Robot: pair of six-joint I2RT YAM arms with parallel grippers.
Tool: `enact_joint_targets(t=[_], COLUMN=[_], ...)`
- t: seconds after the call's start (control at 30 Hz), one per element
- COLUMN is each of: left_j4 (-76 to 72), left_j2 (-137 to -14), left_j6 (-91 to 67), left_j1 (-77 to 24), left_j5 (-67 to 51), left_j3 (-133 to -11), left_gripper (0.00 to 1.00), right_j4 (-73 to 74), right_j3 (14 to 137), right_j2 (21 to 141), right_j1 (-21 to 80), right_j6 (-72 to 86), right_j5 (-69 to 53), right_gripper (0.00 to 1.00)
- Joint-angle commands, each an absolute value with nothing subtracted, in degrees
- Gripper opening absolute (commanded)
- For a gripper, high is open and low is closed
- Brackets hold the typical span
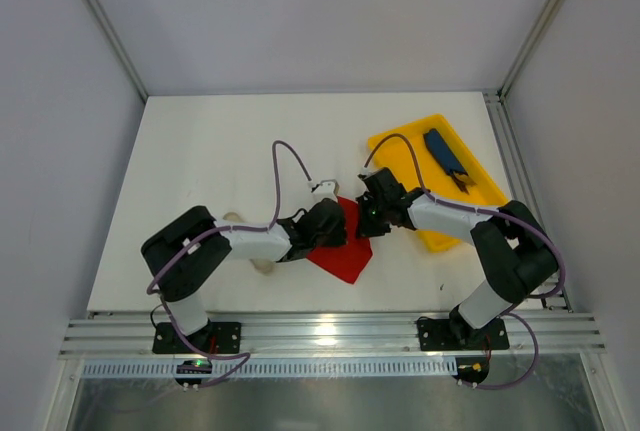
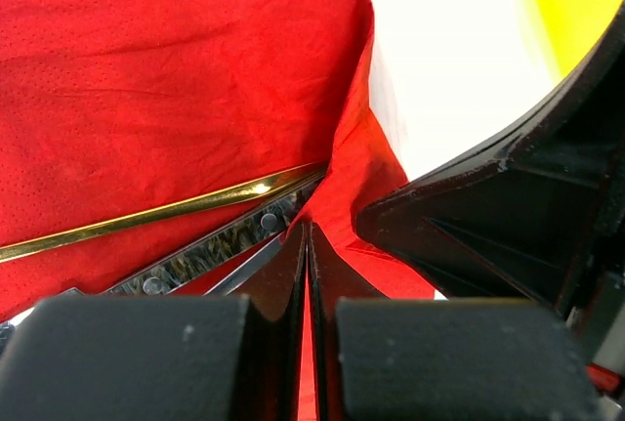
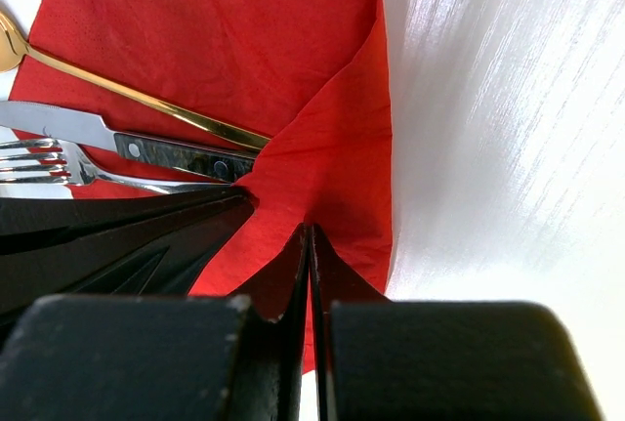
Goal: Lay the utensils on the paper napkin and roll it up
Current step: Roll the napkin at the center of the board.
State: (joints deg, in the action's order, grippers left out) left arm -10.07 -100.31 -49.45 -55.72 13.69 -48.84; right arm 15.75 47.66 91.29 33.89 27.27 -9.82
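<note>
- Left gripper [image 2: 308, 237]: clenched, jaws flat together, tips down at the crease of the paper napkin [image 2: 176, 69]. I cannot tell whether a layer of paper is caught between them.
- Right gripper [image 3: 310, 240]: also clenched, tips on the same folded flap from the other side. My two grippers sit very close together.
- The napkin lies on the table [image 3: 508, 99], near the yellow tray [image 1: 490, 189]. One flap is folded over the handle ends of the utensils [image 3: 146, 138].
- Spoon [image 3: 127, 94], knife [image 3: 68, 128] and fork [image 3: 39, 159] lie side by side on the red sheet. Their handles run under the flap and their heads reach past the napkin's far edge.
- Judgement: placing is done and rolling has barely begun. There is one fold and no tube.
- To roll well:
  - Keep both sets of tips low and press the flap snug against the handles.
  - Sweep both sides across at an equal pace, or the roll will cone.
- Risks:
  - The paper is thin, so dragging could tear or bunch it.
  - Smooth metal may slide out at the open end.
  - My fingers could knock each other at this spacing.
</note>
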Motion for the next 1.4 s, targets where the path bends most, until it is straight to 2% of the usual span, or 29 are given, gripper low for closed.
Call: enact_joint_targets(t=[0.0, 0.23, 0.53, 0.63, 0.7, 0.77, 0.8, 1.03, 1.37], left_j4=[-13.01, -12.39, -11.95, -11.95, -11.95, -11.87, -11.87, -12.13, -11.78], left_j2=[-100.81, -100.99, -101.08, -101.07, -101.07, -101.07, -101.16, -102.48, -102.22], left_j6=[-50.01, -50.71, -51.06, -51.07, -51.06, -51.06, -51.06, -51.15, -50.71], left_j1=[-55.28, -55.11, -55.20, -55.11, -55.19, -55.11, -55.19, -55.11, -55.11], left_j5=[13.97, 14.06, 13.80, 13.71, 13.71, 13.54, 13.45, 12.57, 12.66], left_j3=[-50.27, -49.75, -48.96, -48.87, -48.87, -48.95, -48.96, -49.75, -50.01], left_gripper=[0.00, 0.00, 0.00, 0.00, 0.00, 0.00, 0.00, 0.00, 0.00], right_j4=[14.94, 18.18, 24.43, 25.40, 26.19, 27.42, 28.03, 33.48, 34.71], right_j3=[47.81, 50.35, 64.05, 69.58, 72.41, 76.63, 78.03, 88.85, 89.83], right_j2=[91.41, 90.09, 90.17, 93.24, 96.31, 98.95, 102.01, 114.15, 117.68], right_j1=[33.75, 33.66, 30.42, 29.53, 29.44, 29.18, 29.01, 26.99, 23.73], right_j6=[26.46, 25.14, 21.45, 17.15, 12.77, 10.12, 7.50, 0.62, 0.35], right_j5=[-10.02, -9.32, -6.94, -7.99, -9.23, -11.23, -12.82, -25.22, -29.53], right_gripper=[0.04, 0.04, 0.09, 0.25, 0.43, 0.51, 0.59, 0.61, 0.66])
